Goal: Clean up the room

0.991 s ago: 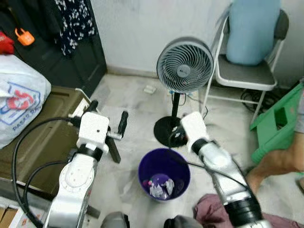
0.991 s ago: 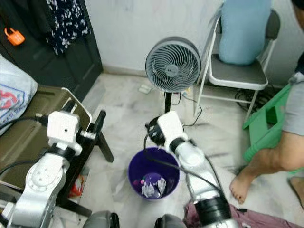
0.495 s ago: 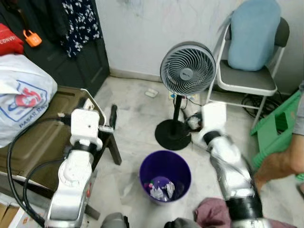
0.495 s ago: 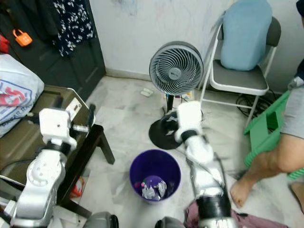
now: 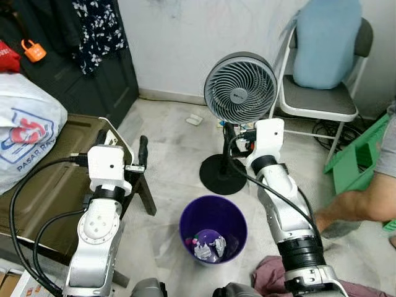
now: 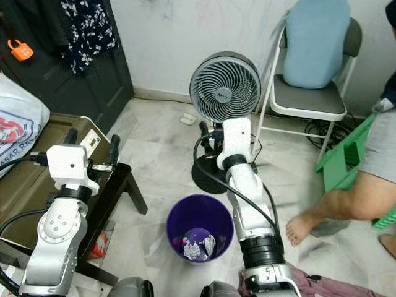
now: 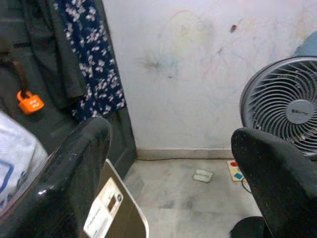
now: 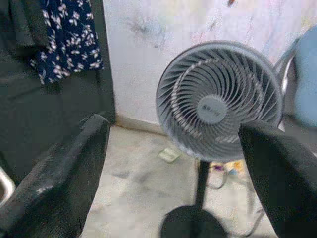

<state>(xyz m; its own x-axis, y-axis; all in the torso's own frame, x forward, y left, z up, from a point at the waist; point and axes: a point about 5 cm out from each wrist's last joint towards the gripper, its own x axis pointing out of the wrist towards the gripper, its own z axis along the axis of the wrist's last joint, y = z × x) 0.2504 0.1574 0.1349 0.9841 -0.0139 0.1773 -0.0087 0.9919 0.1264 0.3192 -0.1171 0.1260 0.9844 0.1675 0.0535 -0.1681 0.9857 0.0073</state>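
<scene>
A purple bin (image 5: 213,229) stands on the floor between my arms, with crumpled trash (image 5: 207,242) at its bottom. My right gripper (image 5: 237,137) is raised above and behind the bin, in front of the fan's pole. It is open and empty, and its fingers (image 8: 59,173) frame the fan. My left gripper (image 6: 93,141) is held over the edge of the dark table, also open with nothing between its fingers (image 7: 74,178). A small white scrap (image 5: 194,119) lies on the floor near the wall. A pinkish cloth (image 5: 272,278) lies at my feet.
A grey standing fan (image 5: 240,86) is just behind the bin. A folding chair (image 5: 322,102) with a blue cushion stands at the back right, beside a green stool (image 5: 362,158). A person's leg (image 5: 356,207) is at the right. A dark table (image 5: 43,179) holding a white bag (image 5: 25,130) is on the left.
My right gripper rose from just above the bin to in front of the fan. My left gripper swung left toward the table. The person's leg shifted.
</scene>
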